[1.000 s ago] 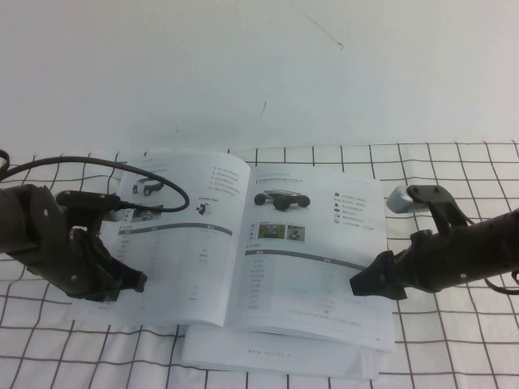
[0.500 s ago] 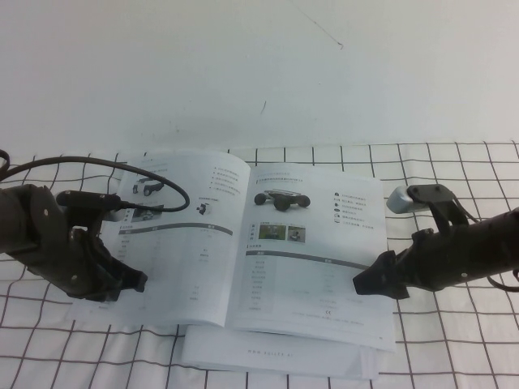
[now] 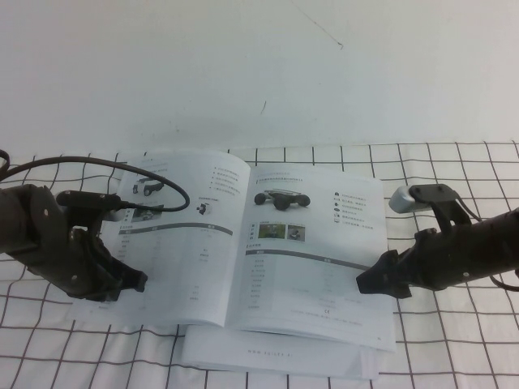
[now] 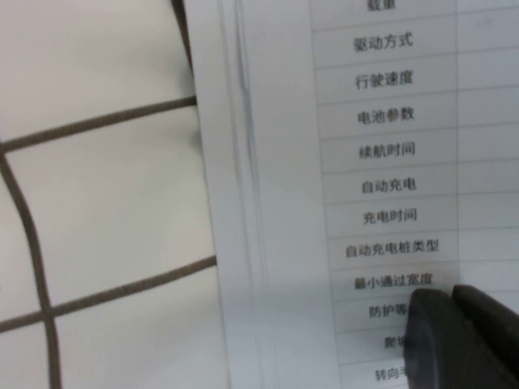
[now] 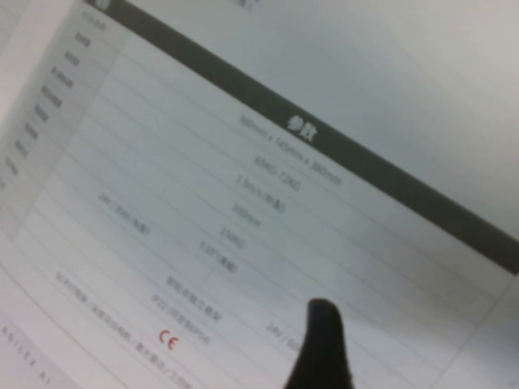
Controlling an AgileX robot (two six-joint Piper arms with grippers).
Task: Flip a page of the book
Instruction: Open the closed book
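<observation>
The book (image 3: 188, 247) lies open on the checked cloth in the middle of the high view. Its right-hand page (image 3: 312, 243) shows a low black wheeled vehicle, two small photos and a grey-banded table. My right gripper (image 3: 363, 285) rests on this page near its lower outer edge; in the right wrist view its dark tip (image 5: 321, 312) sits over the table rows, the gripper wide open. My left gripper (image 3: 135, 282) presses on the left page's outer edge. In the left wrist view the left gripper (image 4: 452, 297) has its two fingers together on the printed table.
A white cloth with a black grid (image 3: 454, 348) covers the table, and it also shows in the left wrist view (image 4: 97, 211). A plain white wall (image 3: 259, 65) stands behind. A black cable (image 3: 154, 180) loops over the left page's top.
My right gripper has slid slightly toward the page's outer right edge. The left gripper and the book have not moved.
</observation>
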